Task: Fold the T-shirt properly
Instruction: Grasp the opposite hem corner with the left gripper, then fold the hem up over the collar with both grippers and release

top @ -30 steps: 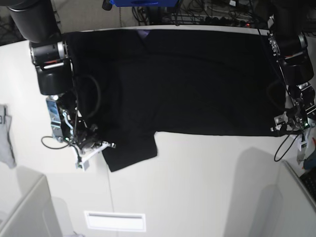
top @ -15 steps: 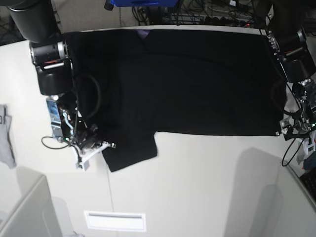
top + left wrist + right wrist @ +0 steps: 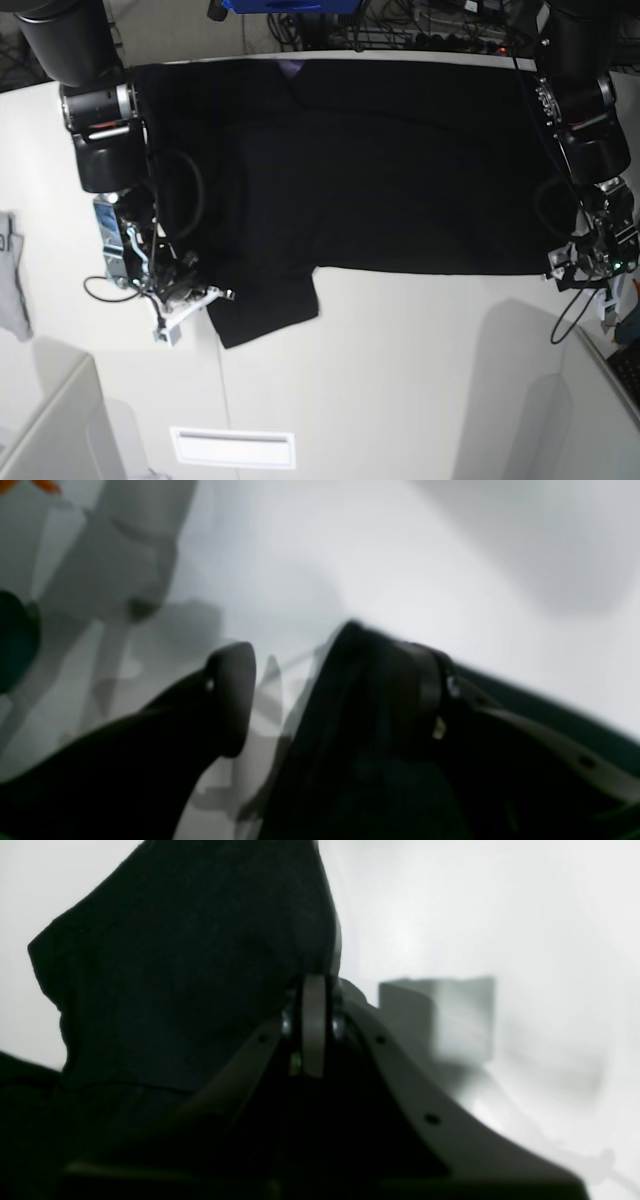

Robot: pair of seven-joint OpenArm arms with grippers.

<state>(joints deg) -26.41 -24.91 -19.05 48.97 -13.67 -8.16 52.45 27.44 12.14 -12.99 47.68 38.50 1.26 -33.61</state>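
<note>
Item: T-shirt (image 3: 380, 170), black, short-sleeved. We find no brand, label or legible writing on it or on anything else in the three views; the only marking we can log is a small purple patch at the far edge of the cloth in the base view.

Position: we record it spread flat on the white table (image 3: 400, 370), covering most of the far half. Its long axis runs across the base view from side to side. One sleeve (image 3: 265, 310) sticks out toward the near side at that view's left; the collar sits at the cloth's left end.

Right gripper (image 3: 190, 295): at the sleeve's outer edge. In the right wrist view we see its fingers (image 3: 314, 1025) pressed together with black cloth bunched directly beyond them; we log it as pinching the T-shirt (image 3: 190, 965).

Left gripper (image 3: 585, 262): at the near corner of the cloth on the base view's right. The left wrist view is blurred, yet we see the two fingers (image 3: 232, 695) set apart, dark cloth (image 3: 350, 720) lying against the right-hand one and bare table between them.

Other: grey cloth item (image 3: 12, 275) at the table's left edge, well apart from the T-shirt.
</note>
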